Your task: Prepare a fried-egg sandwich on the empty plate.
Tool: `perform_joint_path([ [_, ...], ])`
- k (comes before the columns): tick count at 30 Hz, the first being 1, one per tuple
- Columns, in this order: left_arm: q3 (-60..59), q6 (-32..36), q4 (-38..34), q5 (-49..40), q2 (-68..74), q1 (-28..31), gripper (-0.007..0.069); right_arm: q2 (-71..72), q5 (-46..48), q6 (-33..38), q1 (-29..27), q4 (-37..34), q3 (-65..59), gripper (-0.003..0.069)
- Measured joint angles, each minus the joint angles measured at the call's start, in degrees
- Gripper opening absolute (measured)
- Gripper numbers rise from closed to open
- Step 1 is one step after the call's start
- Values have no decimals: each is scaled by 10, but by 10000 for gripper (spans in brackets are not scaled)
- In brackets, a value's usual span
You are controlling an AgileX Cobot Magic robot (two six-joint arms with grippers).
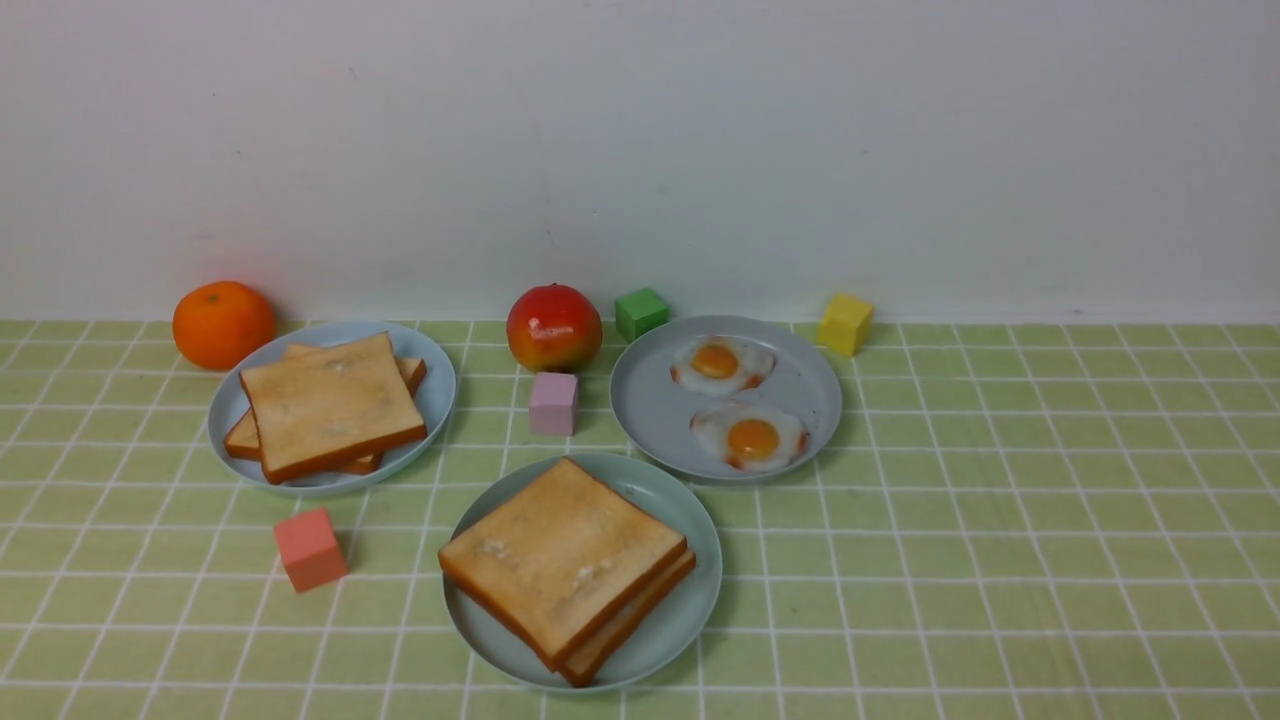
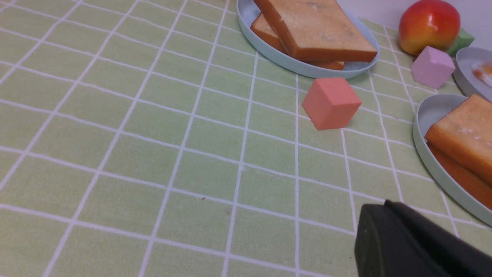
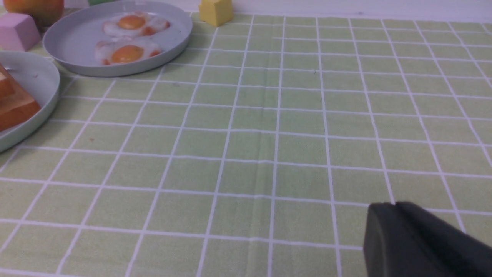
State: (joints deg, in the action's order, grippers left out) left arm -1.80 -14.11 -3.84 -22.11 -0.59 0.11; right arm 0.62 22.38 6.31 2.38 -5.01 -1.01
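The left pincer [image 2: 384,238] is pressed together; the right pincer [image 3: 396,238] I cannot tell. The toast [image 1: 566,568] sits on the mint plate [image 1: 690,600], probably light, stiff; grip its crust edges.

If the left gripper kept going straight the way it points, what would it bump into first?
Probably the salmon cube. In the left wrist view the left gripper points across bare tablecloth toward it, with the toast plate just beyond. Depth is hard to judge, so it might slip past.
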Motion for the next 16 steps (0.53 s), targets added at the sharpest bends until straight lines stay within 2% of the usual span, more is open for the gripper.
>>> perform_joint_path([
  [16, 0, 0, -1, 0, 0, 0, -13, 0, 0, 0, 0, 0, 0, 64],
])
